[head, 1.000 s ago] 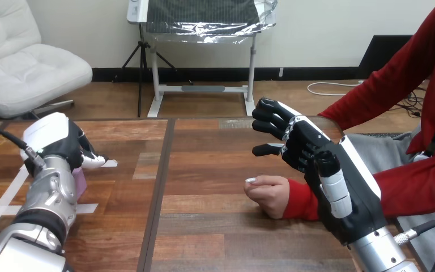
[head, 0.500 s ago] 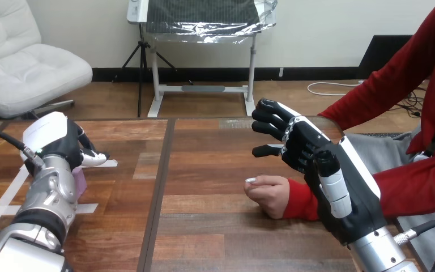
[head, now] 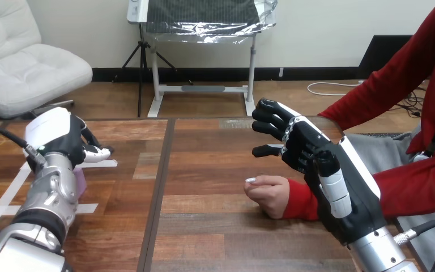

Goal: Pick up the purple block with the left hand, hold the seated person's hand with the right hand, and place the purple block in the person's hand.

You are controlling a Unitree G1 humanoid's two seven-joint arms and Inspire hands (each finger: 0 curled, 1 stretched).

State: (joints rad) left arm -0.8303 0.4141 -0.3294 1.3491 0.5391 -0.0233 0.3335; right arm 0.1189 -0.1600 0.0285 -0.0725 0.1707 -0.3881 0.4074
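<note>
Behind left forearm (head: pixel 48 195), purple block (head: pixel 80 180) partly hidden.

Bright, even light fills the scene from overhead, with nothing harsh about it. The wooden counter (head: pixel 215 215) takes a mild sheen along its planks. The white shell on the left hand (head: pixel 54 133) glows pale, small glints ride the black right hand (head: pixel 311 150), and the person's hand (head: pixel 269 192) casts only a faint, soft-edged shadow.

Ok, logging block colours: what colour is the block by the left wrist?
Pale purple; the block shows best in head view.
</note>
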